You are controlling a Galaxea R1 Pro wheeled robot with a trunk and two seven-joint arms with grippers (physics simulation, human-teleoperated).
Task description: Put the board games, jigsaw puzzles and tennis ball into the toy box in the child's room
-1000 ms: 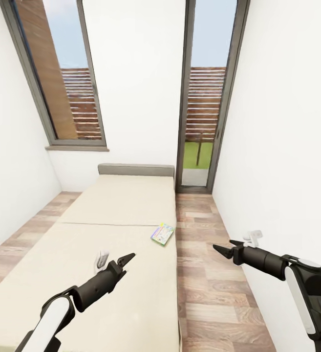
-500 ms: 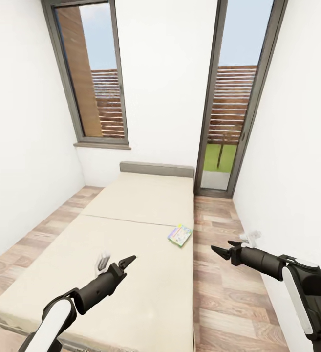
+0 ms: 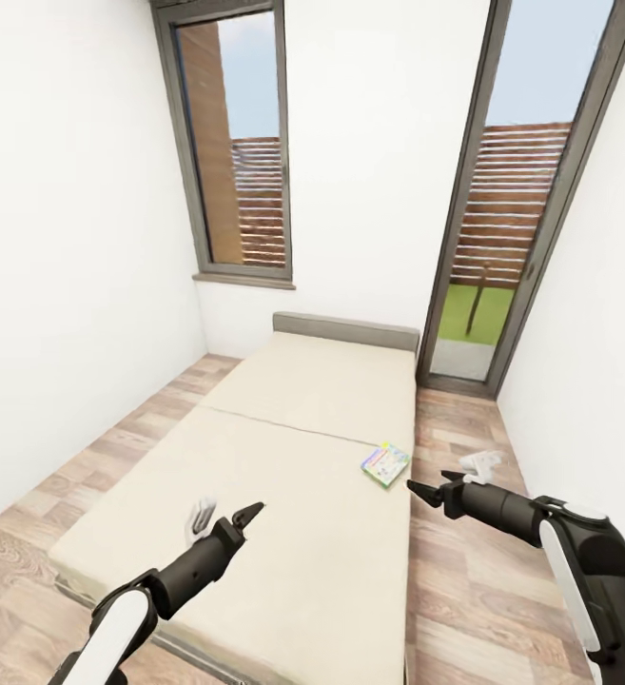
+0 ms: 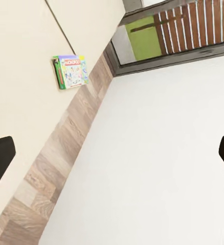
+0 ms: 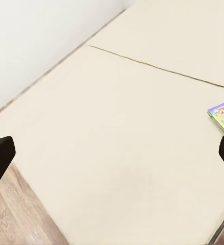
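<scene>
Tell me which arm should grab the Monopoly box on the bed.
Right, probably. The Monopoly box lies by the bed's right edge, close to the open right gripper; the left gripper is farther away.

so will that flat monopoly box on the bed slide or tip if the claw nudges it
The thin white-green Monopoly box lies flat on the plain beige mattress, so it will probably slide, not tip. It looks stiff and light. Being near the mattress's edge, a push could drop it off.

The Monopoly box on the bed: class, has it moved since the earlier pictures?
No. The Monopoly box keeps its spot by the bed's right edge, just past the mattress seam; the camera shifted.
</scene>
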